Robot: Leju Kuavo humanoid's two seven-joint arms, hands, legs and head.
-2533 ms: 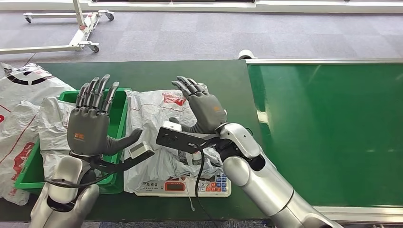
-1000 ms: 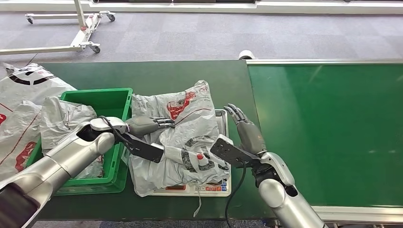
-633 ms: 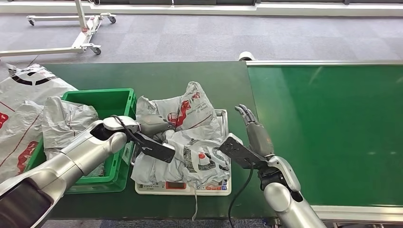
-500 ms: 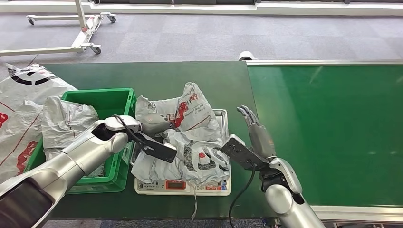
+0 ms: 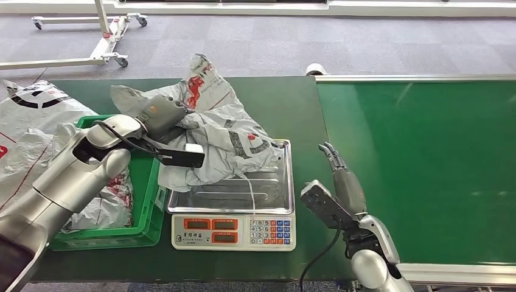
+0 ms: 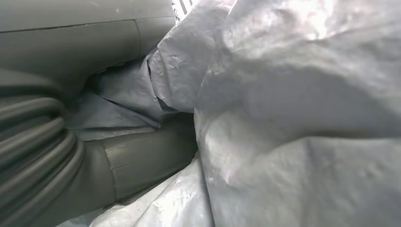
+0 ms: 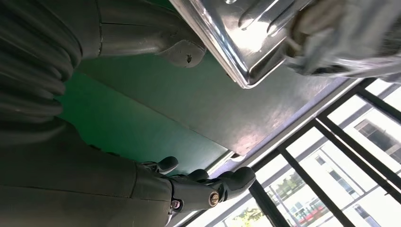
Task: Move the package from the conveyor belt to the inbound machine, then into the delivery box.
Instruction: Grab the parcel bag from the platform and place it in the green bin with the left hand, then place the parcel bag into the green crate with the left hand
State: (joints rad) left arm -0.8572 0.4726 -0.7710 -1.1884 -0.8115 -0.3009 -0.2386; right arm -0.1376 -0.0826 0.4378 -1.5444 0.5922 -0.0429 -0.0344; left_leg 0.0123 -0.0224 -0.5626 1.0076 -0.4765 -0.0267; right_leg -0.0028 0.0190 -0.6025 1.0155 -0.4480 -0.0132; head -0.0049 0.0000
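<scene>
My left hand (image 5: pixel 159 114) grips the grey package (image 5: pixel 222 131), lifted over the scale (image 5: pixel 234 228) tray's far-left corner. My right hand (image 5: pixel 342 176), fingers apart and holding nothing, hovers just right of the scale.

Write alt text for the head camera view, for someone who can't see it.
The left robot hand lifts a crumpled grey package off the steel pan of a scale, beside a green bin. The right robot hand hovers empty over the green belt.
</scene>
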